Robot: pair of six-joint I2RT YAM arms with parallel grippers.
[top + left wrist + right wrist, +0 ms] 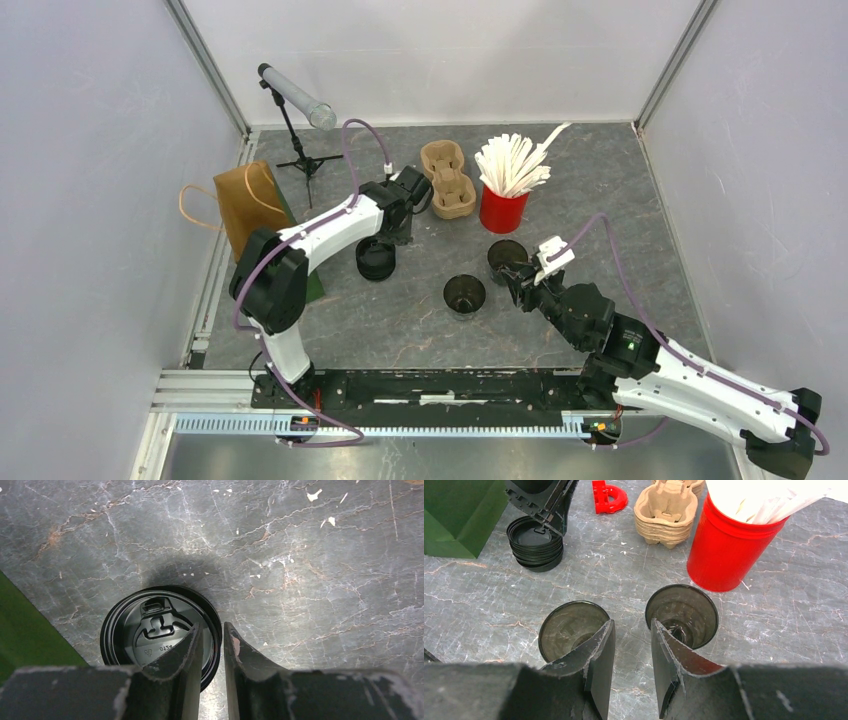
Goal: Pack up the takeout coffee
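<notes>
Looks to me like the step in hand is getting one lid off the stack of black lids (150, 635), which sits on the surface (310, 555) just beside something green. The left jaws are parted only a little and sit right at the stack's edge. One finger (187, 652) is over the top lid and the other is outside the rim, so the rim lines up with the gap. As far as I can tell nothing is pinched yet. If it were me, I'd go down only as deep as the top lid's lip, close gently since these thin lids probably flex, then lift straight up. I'd also check that just one comes away, because nested lids love to tag along. The two open cups stand upright mid-surface, one (684, 607) near the red cup (729, 550) of stirrers and the other (569, 625) close beside it but apart. The right jaws hover high in front of them, narrowly open and holding nothing, with the gap pointing at the bare strip between the cups. I'd use that arm to steady a cup by its wall while the lid gets pressed on. An empty cup will likely tip or skate otherwise. The cup carriers (666, 510) and paper bag (250, 205) wait further back for later.
</notes>
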